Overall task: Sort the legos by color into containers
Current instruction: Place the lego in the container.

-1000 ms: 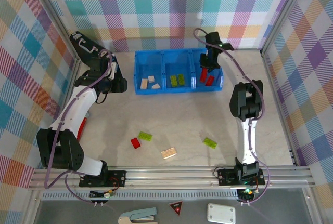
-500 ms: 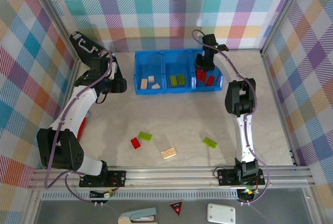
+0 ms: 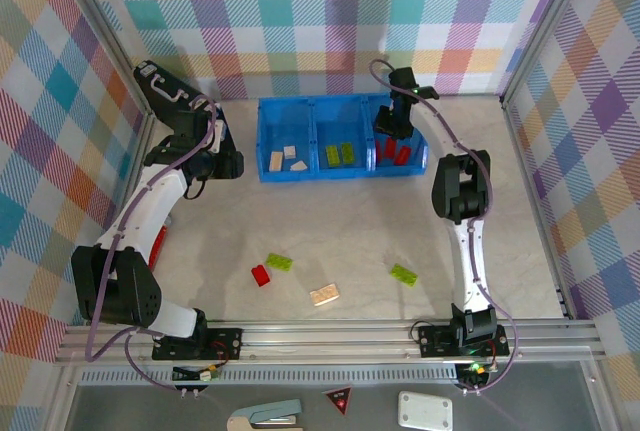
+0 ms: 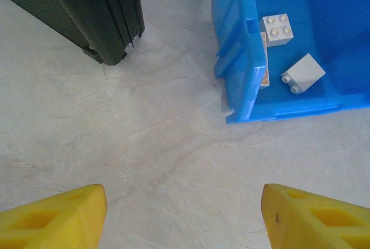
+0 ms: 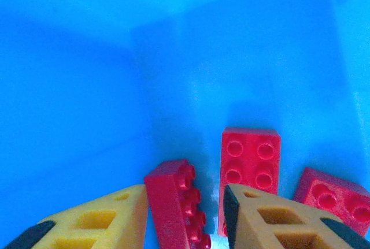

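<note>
The blue bin (image 3: 263,141) stands at the back. Its left compartment holds cream bricks (image 3: 283,158), the middle one lime green bricks (image 3: 340,154), the right one red bricks (image 3: 399,154). My right gripper (image 3: 392,131) reaches down into the right compartment. In the right wrist view its jaws (image 5: 185,196) are open around a red brick (image 5: 176,203) standing on its side. That brick leans on the left finger, and a gap separates its studs from the right pad. My left gripper (image 4: 184,203) hangs open over bare table beside the bin's left wall (image 4: 245,58).
Loose on the near table lie a red brick (image 3: 261,275), two green bricks (image 3: 280,262) (image 3: 404,273) and a cream brick (image 3: 324,294). A black case (image 4: 87,6) stands left of the bin. Plaid walls enclose the table.
My right gripper has shifted a little left and lower down inside the right compartment. The left arm and the loose bricks have not moved.
</note>
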### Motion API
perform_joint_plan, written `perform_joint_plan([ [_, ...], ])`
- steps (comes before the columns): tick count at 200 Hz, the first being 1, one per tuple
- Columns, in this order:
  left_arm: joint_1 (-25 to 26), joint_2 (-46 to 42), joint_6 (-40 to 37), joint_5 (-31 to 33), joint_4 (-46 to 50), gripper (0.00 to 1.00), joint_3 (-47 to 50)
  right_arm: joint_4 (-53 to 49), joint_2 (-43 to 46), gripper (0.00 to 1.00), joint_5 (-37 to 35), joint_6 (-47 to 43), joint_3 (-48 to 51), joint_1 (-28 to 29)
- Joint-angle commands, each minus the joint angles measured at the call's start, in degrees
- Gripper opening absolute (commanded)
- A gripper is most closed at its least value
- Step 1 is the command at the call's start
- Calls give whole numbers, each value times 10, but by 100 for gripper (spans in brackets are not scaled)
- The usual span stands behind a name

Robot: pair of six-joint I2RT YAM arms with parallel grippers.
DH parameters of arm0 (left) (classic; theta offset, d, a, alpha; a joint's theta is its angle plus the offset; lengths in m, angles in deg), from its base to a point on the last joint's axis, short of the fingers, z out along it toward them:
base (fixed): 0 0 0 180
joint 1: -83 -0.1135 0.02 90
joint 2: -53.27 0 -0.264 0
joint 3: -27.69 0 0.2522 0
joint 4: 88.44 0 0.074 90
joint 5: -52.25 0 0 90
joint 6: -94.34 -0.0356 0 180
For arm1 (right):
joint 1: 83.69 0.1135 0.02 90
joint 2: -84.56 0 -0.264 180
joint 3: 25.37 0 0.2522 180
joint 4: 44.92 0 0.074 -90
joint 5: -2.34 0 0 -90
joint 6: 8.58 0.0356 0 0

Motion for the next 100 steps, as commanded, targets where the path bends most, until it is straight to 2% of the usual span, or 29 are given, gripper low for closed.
perform_joint_plan([
  [1,-7,13,7,-16,30,70,-13,1,57,41,20,0,22,6],
  [57,4,43,31,-37,94,70,-67,14,135,41,28,-10,106,17],
  [100,22,49,61,-36,134,68,-67,25,209,42,35,-21,188,24],
])
